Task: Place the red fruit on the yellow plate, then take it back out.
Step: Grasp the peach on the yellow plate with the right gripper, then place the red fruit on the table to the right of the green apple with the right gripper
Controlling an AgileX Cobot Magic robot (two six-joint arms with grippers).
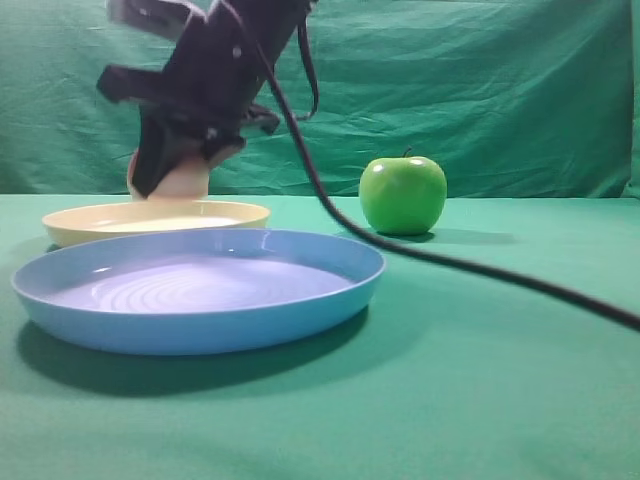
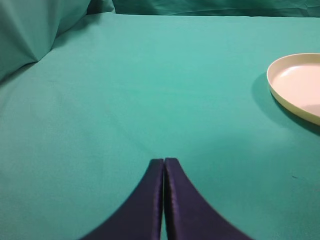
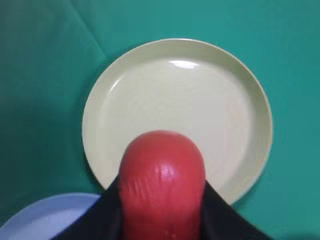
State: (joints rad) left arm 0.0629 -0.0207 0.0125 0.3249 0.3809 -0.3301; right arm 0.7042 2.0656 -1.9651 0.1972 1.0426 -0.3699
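Observation:
The red fruit (image 3: 162, 182) is clamped between the black fingers (image 3: 226, 216) of my right gripper (image 3: 162, 195), which is shut on it. It hangs over the near part of the yellow plate (image 3: 180, 105). In the exterior view the right gripper (image 1: 172, 172) has reached across to the left. The fruit's pale base (image 1: 185, 182) sits level with the rim of the yellow plate (image 1: 100, 222); whether it touches the plate I cannot tell. My left gripper (image 2: 164, 161) is shut and holds nothing, low over bare green cloth. The yellow plate (image 2: 300, 85) lies to its right.
A larger light-blue plate (image 1: 200, 320) lies in front of the yellow one; its edge (image 3: 40, 220) shows in the right wrist view. A green apple (image 1: 403, 195) stands to the right. A black cable (image 1: 480, 268) hangs in the air across the exterior view. Green drape hangs behind.

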